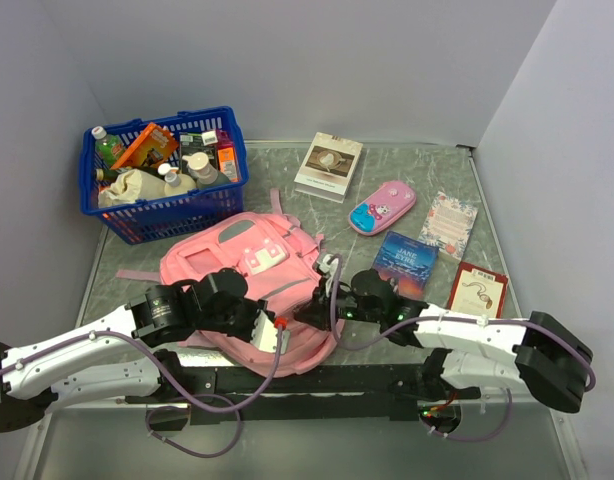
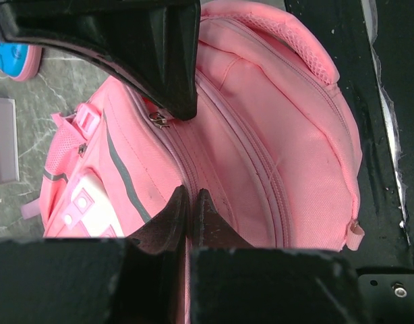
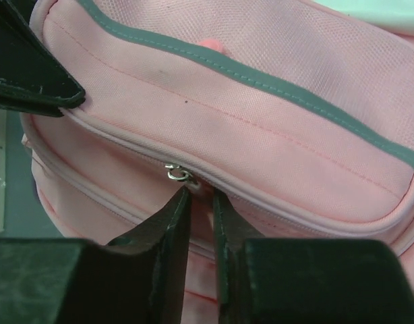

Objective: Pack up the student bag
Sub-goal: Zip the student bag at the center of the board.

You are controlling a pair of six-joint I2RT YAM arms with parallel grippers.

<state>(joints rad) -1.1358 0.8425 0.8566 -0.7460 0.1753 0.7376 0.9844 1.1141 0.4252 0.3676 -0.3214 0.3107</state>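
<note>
**A:** Where's the soft pink fabric backpack (image 1: 197,268) sitting?

**B:** Flat on the grey marbled desk (image 1: 407,165), 6 o'clock, right by the arm bases. Looks floppy and light, so I'd grab the small metal zipper pull (image 3: 174,173), not loose cloth.

**A:** Grippers?

**B:** Left gripper (image 2: 191,202) is fully closed, tips against the zip seam. Right gripper (image 3: 200,202) is a narrow slit just under the pull, can't tell if it's caught anything. Blue plastic basket (image 1: 172,215) sits at 10 o'clock.

Bag (image 1: 249,275), basket (image 1: 167,216), case (image 1: 382,208): one each; books (image 1: 328,166) maybe four.
</note>
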